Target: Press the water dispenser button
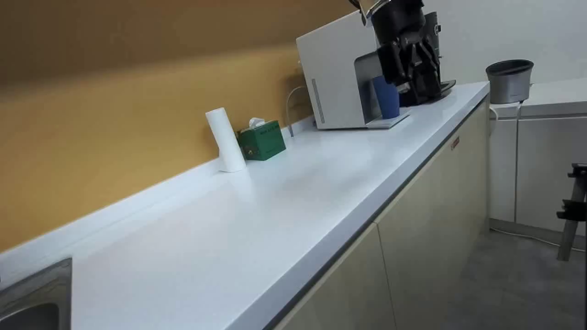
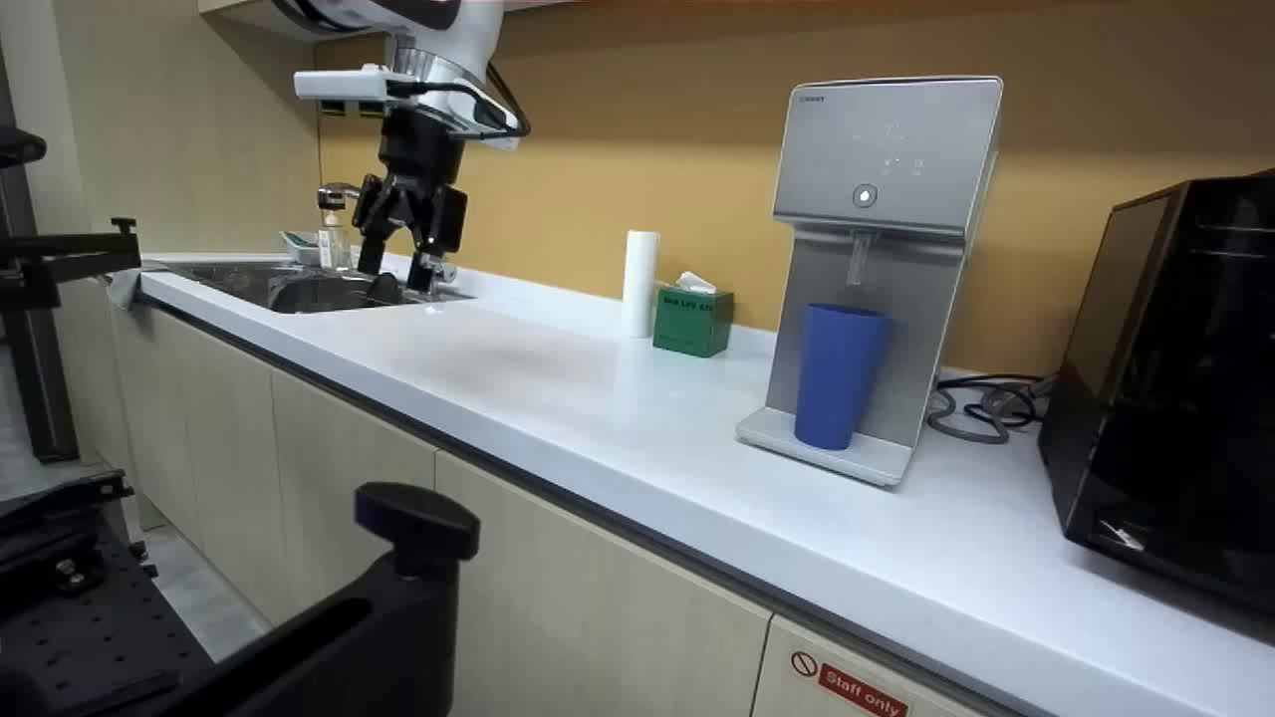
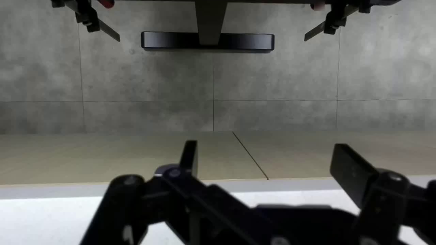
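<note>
The water dispenser [image 1: 337,73] is a tall white box with a grey sloped front [image 2: 827,139]; it stands on the counter. Its round button [image 2: 865,195] with a lit white centre shows on the upper front, above the spout [image 2: 859,257]. A blue cup [image 2: 839,378] stands in its recess on the base tray, also in view there [image 1: 386,98]. My gripper [image 2: 398,271] hangs pointing down above the counter, apart from the dispenser; it overlaps the dispenser's front side in an exterior view [image 1: 408,87]. In the wrist view my gripper [image 3: 265,149] has its fingers wide apart with nothing between them.
A white paper roll [image 2: 639,284] and a green tissue box [image 2: 694,321] stand by the wall. A black appliance [image 2: 1165,378] is beside the dispenser, with cables [image 2: 986,403] between. A sink [image 2: 289,284] is at the counter's far end. A grey pot [image 1: 510,82] stands on another counter.
</note>
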`<state>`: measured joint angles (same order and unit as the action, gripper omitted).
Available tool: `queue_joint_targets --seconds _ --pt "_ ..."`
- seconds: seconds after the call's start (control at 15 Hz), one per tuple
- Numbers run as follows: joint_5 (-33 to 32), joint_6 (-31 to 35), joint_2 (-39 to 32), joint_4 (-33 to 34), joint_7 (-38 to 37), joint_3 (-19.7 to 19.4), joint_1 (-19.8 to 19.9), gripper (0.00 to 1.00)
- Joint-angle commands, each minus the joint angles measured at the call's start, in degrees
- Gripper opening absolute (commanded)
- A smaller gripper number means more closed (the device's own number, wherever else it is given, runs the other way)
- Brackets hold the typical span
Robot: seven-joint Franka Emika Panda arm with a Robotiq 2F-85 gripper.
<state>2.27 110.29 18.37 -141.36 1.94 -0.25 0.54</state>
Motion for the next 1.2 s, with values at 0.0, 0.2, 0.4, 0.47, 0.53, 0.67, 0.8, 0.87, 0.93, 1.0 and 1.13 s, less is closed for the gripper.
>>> queue_joint_targets --seconds 0.0,0.2,0.4,0.47,0.53,0.67,0.8,0.87,0.93,1.0,1.13 --pt "-0.1 0.0 0.0 0.1 0.0 -0.2 -0.2 1.0" --pt "-0.1 0.0 0.0 0.1 0.0 -0.2 -0.2 1.0" --pt "-0.1 0.0 0.0 0.1 0.0 -0.2 -0.2 1.0" --pt "-0.1 0.0 0.0 0.1 0.0 -0.2 -0.2 1.0" --pt "-0.1 0.0 0.0 0.1 0.0 -0.2 -0.2 1.0" --pt "-0.1 0.0 0.0 0.1 0.0 -0.2 -0.2 1.0" --pt "-0.1 0.0 0.0 0.1 0.0 -0.2 -0.2 1.0" --pt "-0.4 1.6 0.4 -0.1 -0.1 -0.3 0.0 1.0" --pt "-0.9 3.0 0.7 -0.1 -0.6 -0.4 0.4 1.0" --pt "-1.6 4.9 0.9 0.0 -1.1 -0.7 1.1 1.0" --pt "-3.4 9.1 1.3 0.3 -1.4 -1.4 2.4 1.0"
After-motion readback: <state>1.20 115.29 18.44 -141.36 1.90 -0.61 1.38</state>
